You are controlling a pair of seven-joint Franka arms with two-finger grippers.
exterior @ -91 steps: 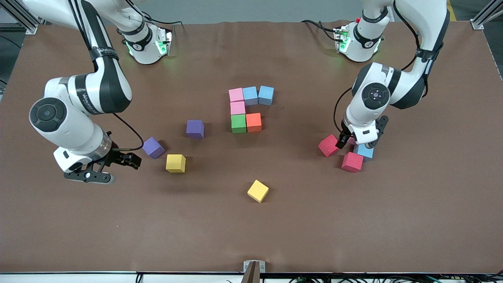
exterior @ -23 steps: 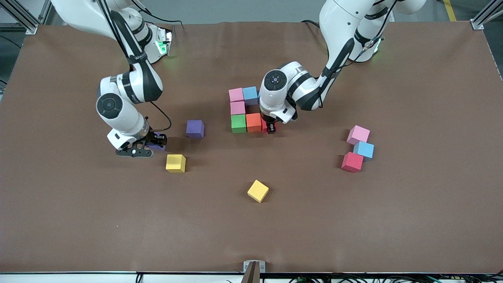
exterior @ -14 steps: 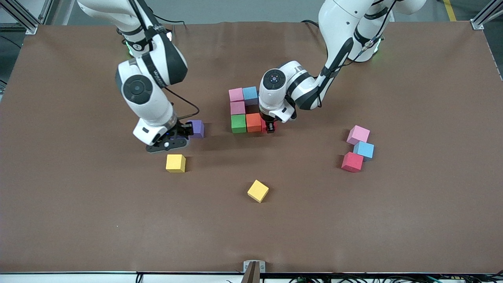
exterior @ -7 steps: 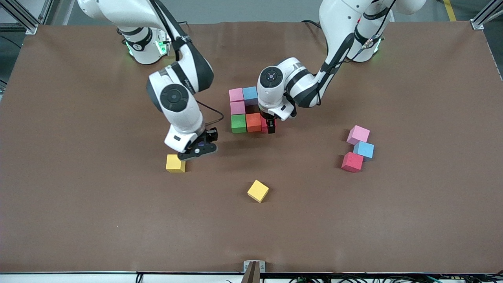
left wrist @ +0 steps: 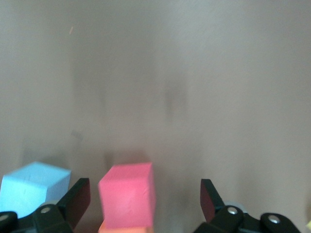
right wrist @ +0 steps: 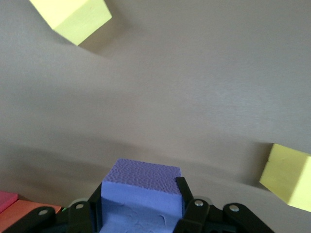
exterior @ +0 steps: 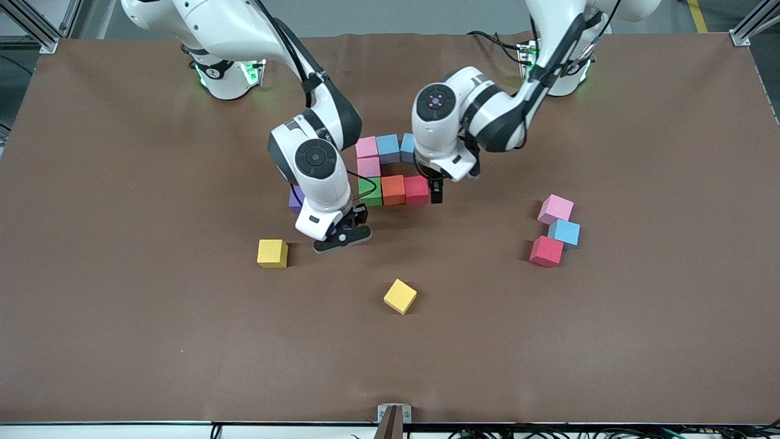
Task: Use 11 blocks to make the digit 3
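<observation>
Brown bench [exterior: 122, 341]. Centre frame: unfinished figure of touching foam cubes [exterior: 390, 167]; red foam cube [left wrist: 127, 194] ends its lowest row. Left pincer [left wrist: 146, 199] hangs released just above that cube. Right pincer [right wrist: 138, 201], lower centre-left, clenched on a purple foam cube [right wrist: 141, 194] in the air.

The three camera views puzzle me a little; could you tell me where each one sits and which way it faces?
Front view: high across the table, facing both arms' bases; it shows both arms, the left gripper by the red block and the right gripper.
Left wrist view: on the left arm's wrist, looking down past its open fingers at the red block.
Right wrist view: on the right arm's wrist, looking down past the fingers shut on a purple block.
Shared: the red block appears in the front and left wrist views.
</observation>
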